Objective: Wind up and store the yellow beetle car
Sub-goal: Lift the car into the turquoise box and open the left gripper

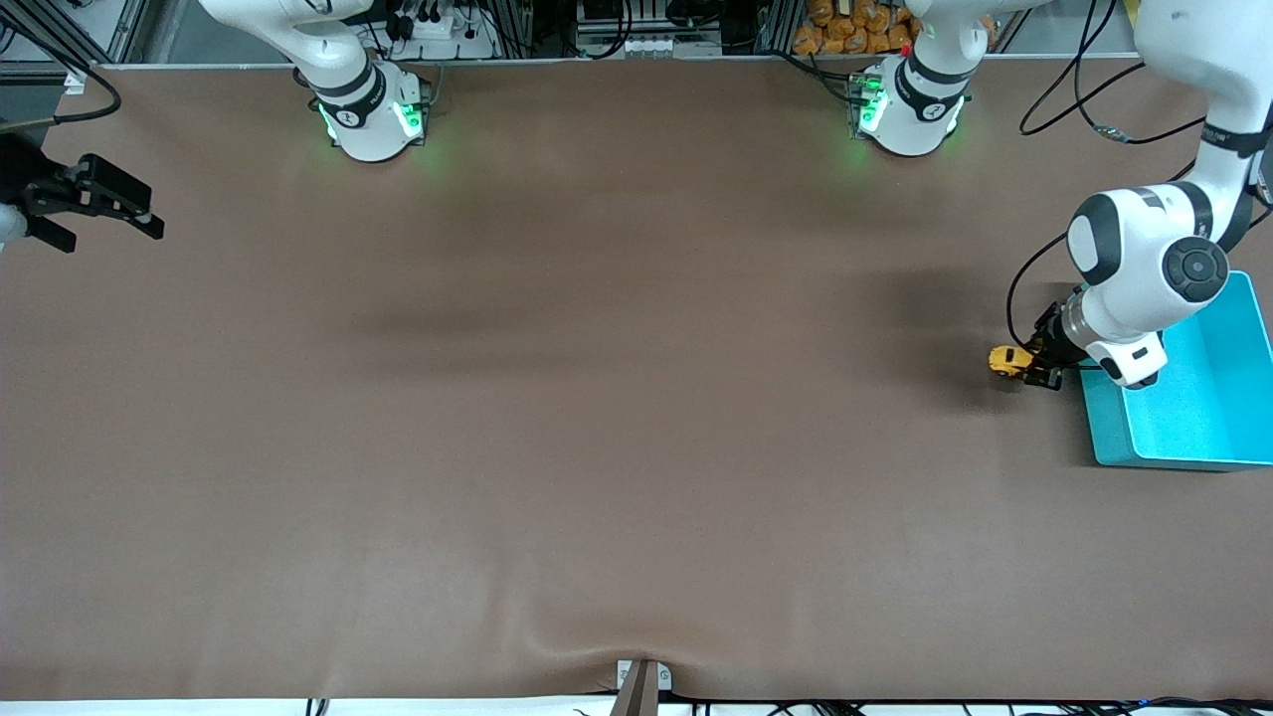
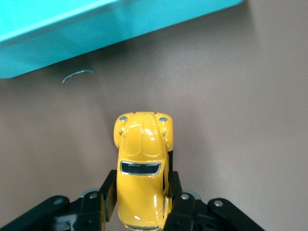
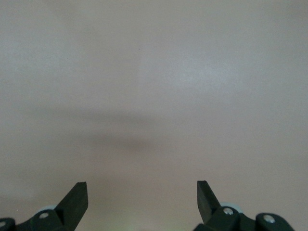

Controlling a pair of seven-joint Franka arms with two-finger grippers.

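Note:
The yellow beetle car (image 1: 1008, 360) is a tiny orange-yellow toy with dark windows, low at the brown table beside the teal bin (image 1: 1223, 418), at the left arm's end. My left gripper (image 1: 1034, 366) is shut on the car's rear half. In the left wrist view the car (image 2: 142, 163) sits between the two black fingers (image 2: 107, 192), its nose pointing out, with the bin's wall (image 2: 72, 33) close by. My right gripper (image 1: 139, 214) is open and empty, waiting over the table's right-arm end; its view shows the spread gripper (image 3: 142, 195) over bare table.
The brown mat (image 1: 597, 398) covers the whole table. A small bent wire scrap (image 2: 77, 74) lies on the mat between the car and the bin. The arm bases (image 1: 373, 114) stand along the table's farthest edge.

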